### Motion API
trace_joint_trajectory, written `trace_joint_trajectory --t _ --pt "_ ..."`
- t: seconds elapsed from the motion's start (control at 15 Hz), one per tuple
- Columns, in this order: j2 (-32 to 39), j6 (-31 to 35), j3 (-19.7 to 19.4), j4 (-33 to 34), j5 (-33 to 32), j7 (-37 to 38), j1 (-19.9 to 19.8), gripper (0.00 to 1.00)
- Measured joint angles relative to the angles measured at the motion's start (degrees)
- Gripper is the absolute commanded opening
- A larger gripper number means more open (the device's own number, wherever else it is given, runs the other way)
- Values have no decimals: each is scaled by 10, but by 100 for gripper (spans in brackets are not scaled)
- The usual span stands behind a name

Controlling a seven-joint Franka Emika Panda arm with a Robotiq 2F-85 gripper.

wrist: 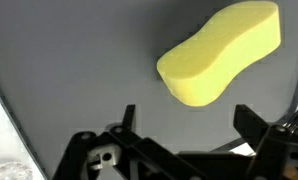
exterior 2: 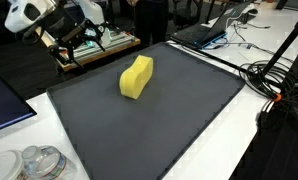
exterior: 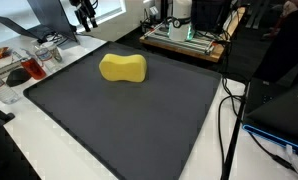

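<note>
Just ahead of the gripper [wrist: 186, 118], jaws apart, lies a yellow, waisted sponge [wrist: 221, 52]. Dark mat [wrist: 79, 60] spreads wide round it, one edge close beside the gripper

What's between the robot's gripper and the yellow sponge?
Nothing but bare dark mat: in the wrist view, the open gripper hangs over the mat, with the sponge just ahead.

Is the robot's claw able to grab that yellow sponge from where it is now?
Not yet; it must move down and forward first. The gripper is open, and the yellow sponge lies alone on the dark mat, just ahead of the fingers in the wrist view. Nothing stands between them or crowds the sponge.
</note>
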Motion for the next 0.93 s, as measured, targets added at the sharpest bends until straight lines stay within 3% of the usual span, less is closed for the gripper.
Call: trace_joint_trajectory --t 0.53,0.93 --pt "61 -54 64 125 -106 -4 -15 100" --pt "79 -98 116 173 -211 -11 5 100"
